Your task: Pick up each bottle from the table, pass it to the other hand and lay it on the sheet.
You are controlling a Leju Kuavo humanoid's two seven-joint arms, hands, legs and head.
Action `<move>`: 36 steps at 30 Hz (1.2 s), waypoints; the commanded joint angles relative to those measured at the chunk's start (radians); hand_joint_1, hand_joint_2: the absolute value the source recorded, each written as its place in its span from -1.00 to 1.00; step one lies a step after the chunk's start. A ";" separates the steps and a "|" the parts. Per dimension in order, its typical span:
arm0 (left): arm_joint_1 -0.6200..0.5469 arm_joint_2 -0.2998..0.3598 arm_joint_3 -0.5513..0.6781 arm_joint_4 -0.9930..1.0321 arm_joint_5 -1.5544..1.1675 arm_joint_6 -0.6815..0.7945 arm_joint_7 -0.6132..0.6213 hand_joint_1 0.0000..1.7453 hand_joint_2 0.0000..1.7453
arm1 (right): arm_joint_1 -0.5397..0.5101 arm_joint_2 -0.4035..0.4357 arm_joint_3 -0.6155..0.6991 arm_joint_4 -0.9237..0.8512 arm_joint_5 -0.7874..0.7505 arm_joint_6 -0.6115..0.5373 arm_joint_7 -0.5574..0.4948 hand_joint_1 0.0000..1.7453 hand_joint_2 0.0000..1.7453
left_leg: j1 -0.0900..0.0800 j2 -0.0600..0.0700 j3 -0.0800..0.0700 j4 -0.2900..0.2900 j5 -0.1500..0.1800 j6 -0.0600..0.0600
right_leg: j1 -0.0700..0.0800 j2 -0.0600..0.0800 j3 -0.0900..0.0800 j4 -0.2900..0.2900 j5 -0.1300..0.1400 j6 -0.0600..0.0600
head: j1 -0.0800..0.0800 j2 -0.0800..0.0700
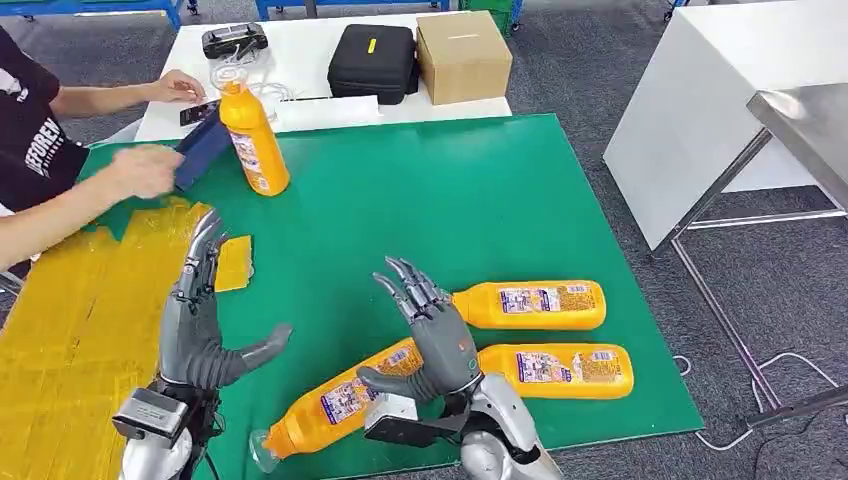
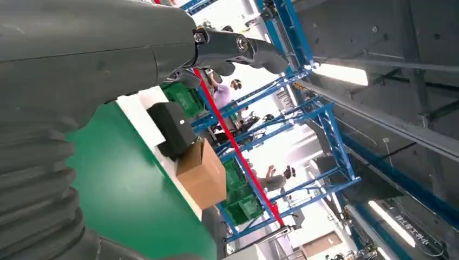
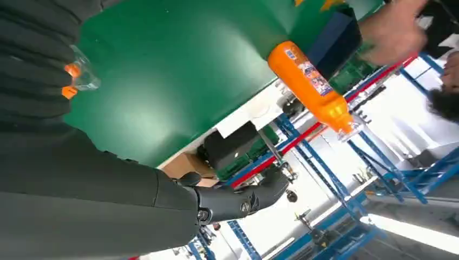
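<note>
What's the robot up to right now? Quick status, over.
Both robot hands, left and right, open, empty. Three bottles lying, one upright. Person's hand near upright bottle.

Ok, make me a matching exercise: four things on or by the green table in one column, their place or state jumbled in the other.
1. upright bottle
2. black case
3. left hand
4. tilted bottle

A. lies at the near edge, under the right hand
B. open, beside the yellow sheet
C. stands at the far left, near a person's hand
D. on the white table, beside a cardboard box

Pairs: 1-C, 2-D, 3-B, 4-A
</note>
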 commanded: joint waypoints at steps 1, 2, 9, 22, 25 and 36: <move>-0.058 0.012 0.005 0.076 0.007 -0.022 0.001 -1.00 1.00 | -0.094 -0.148 0.188 0.017 0.115 0.175 0.021 -1.00 -1.00 | 0.000 -0.002 0.003 0.000 -0.001 0.000 | 0.000 -0.001 0.004 -0.001 -0.001 -0.001 | 0.000 0.000; -0.072 0.009 0.007 0.094 0.008 -0.029 -0.001 -1.00 1.00 | -0.120 -0.167 0.228 0.045 0.126 0.196 0.016 -1.00 1.00 | 0.001 -0.002 0.004 0.000 -0.002 -0.001 | 0.001 -0.001 0.005 -0.001 -0.001 -0.001 | 0.000 0.000; -0.138 -0.003 -0.003 0.189 0.020 -0.043 -0.014 -1.00 1.00 | -0.225 -0.245 0.356 0.139 0.025 0.309 -0.086 -1.00 1.00 | 0.001 -0.003 0.007 -0.001 -0.001 0.000 | 0.001 -0.001 0.007 -0.001 -0.001 -0.001 | 0.000 0.000; -0.163 -0.013 -0.013 0.256 0.034 -0.022 -0.014 -1.00 1.00 | -0.349 -0.256 0.485 0.348 0.021 0.350 0.033 -1.00 1.00 | 0.001 -0.003 0.008 0.000 -0.002 -0.001 | 0.001 -0.001 0.008 -0.001 -0.002 -0.001 | 0.000 0.000; -0.151 -0.012 -0.007 0.245 0.035 -0.015 -0.011 -1.00 1.00 | -0.371 -0.227 0.498 0.431 0.076 0.328 0.114 -1.00 1.00 | 0.001 -0.002 0.008 0.000 -0.002 -0.001 | 0.001 -0.001 0.008 -0.001 -0.002 -0.002 | 0.000 0.000; -0.144 -0.012 -0.004 0.235 0.036 -0.011 -0.007 -1.00 1.00 | -0.389 -0.163 0.510 0.547 0.143 0.305 0.189 -1.00 1.00 | 0.001 -0.002 0.005 -0.001 -0.001 -0.001 | 0.001 -0.001 0.006 -0.001 -0.001 -0.001 | 0.000 0.000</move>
